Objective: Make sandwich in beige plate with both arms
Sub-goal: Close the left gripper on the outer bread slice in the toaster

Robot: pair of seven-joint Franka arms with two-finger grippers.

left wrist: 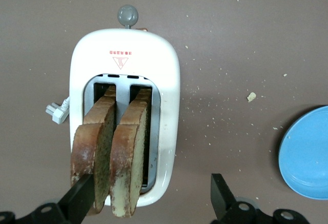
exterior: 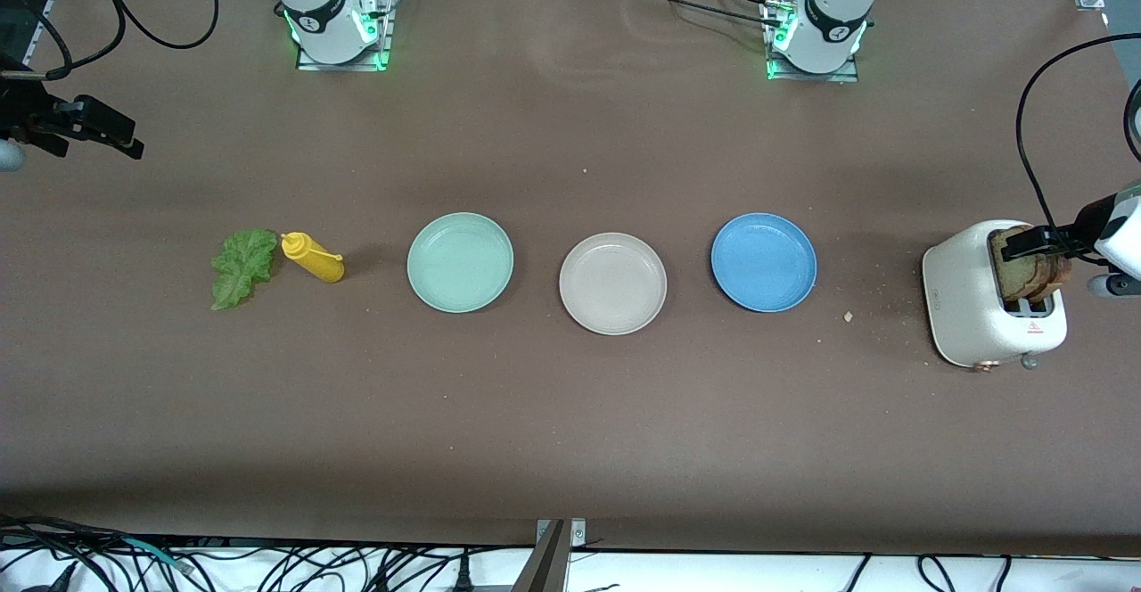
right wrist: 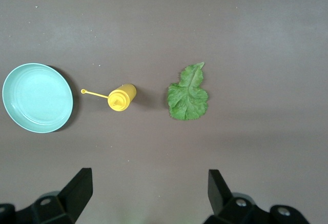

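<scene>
The right gripper hangs in the air above the table at the right arm's end, and its fingers are spread wide with nothing in them. In the right wrist view the lettuce leaf lies flat on the table, apart from the fingers, with its long side pointing away from them. The yellow bottle stands upright just beside the leaf, between it and the mint green plate. The beige plate sits in the middle of the row with no food on it, next to the mint green plate and a bit nearer the front camera. The blue plate comes next. Toward the left arm's end stands the white toaster, with two bread slices sticking up from its slots. The left gripper is at the toaster and is the closer one to the bread. Its fingers are spread wide, one beside the outer slice and one well clear. I cannot tell if that finger touches the crust. The bottoms of the slices are hidden in the slots, and both arms are mostly cut off.
</scene>
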